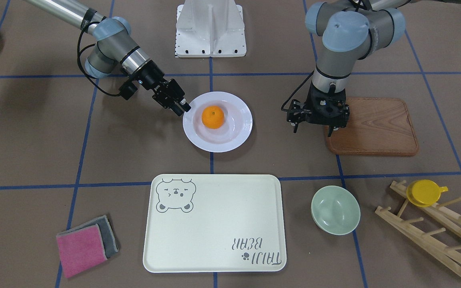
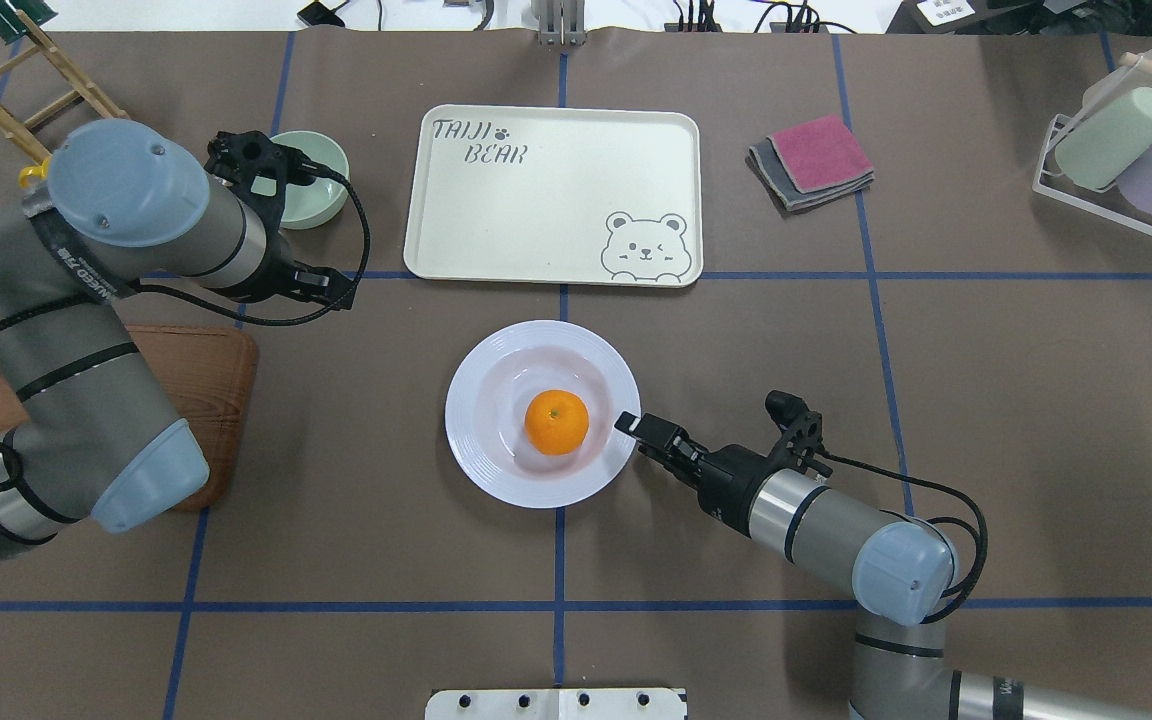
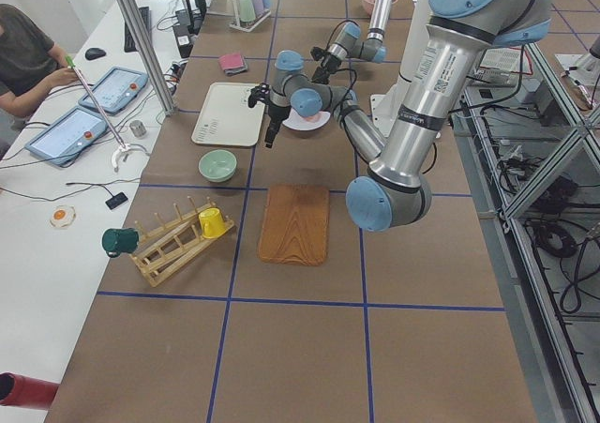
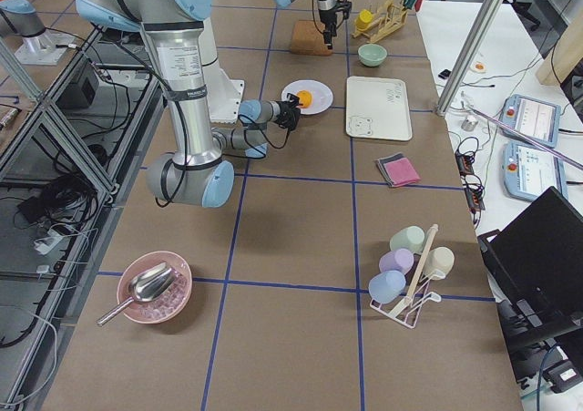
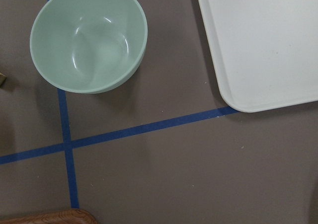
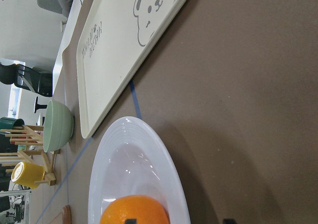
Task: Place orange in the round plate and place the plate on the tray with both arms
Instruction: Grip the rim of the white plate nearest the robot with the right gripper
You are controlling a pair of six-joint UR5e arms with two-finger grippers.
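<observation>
Orange (image 1: 213, 117) sits in round plate (image 1: 214, 146); right gripper (image 1: 183, 109), jaws parted, straddles the rim for lifting; left gripper (image 1: 314, 126) hovers apart, wide open and empty.

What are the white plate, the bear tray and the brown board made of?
The round plate looks like glazed ceramic or melamine: it is glossy white with sharp highlights. The tray seems to be matte cream plastic, with moulded rounded corners and printed artwork. The board is apparently wood, showing brown grain and a smooth finish.
</observation>
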